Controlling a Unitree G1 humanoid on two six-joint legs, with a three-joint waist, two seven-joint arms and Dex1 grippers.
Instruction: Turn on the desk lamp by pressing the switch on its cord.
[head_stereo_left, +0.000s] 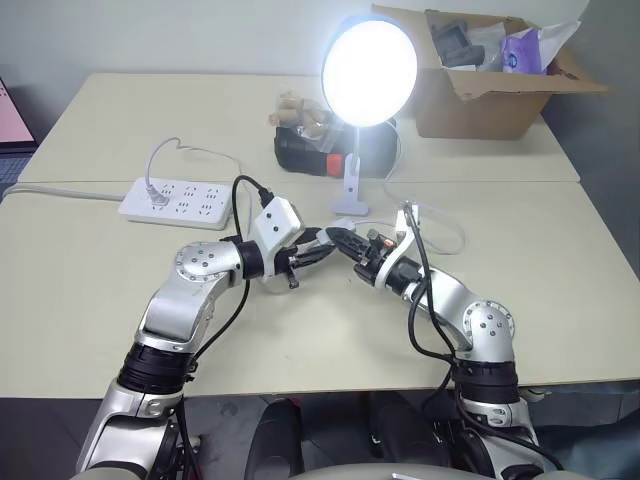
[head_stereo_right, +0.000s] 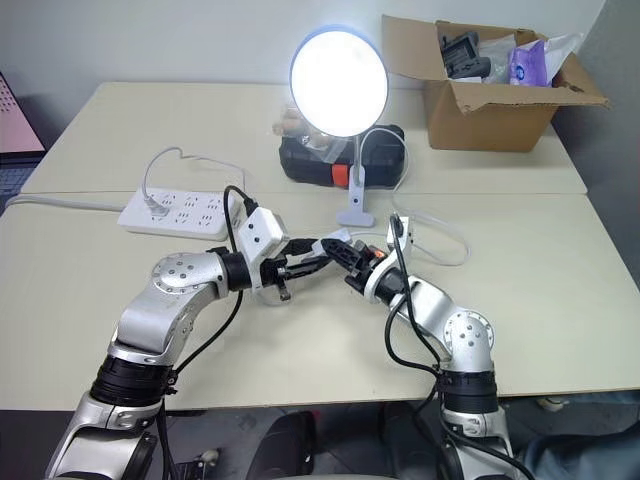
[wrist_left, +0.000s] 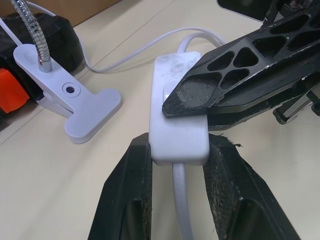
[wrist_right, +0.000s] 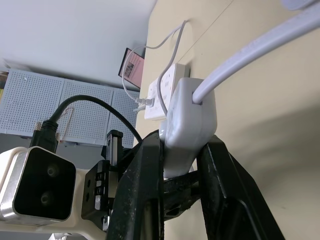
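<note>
Left wrist view: switch (wrist_left: 178, 120) clamped between left jaws, right jaws pinching it, lamp clip (wrist_left: 70, 100) beside.

Ahead of my two arms the table (head_stereo_left: 120, 330) lies bare to either side, so I have easy passage along the near edge. Straight ahead, the desk lamp (head_stereo_left: 368, 75) on its white clip base (head_stereo_left: 350, 200), the looping cord (head_stereo_left: 440, 235) and a black case (head_stereo_left: 305, 150) crowd the middle. The power strip (head_stereo_left: 178, 202) blocks the far left and a cardboard box (head_stereo_left: 490, 90) the far right corner.
</note>
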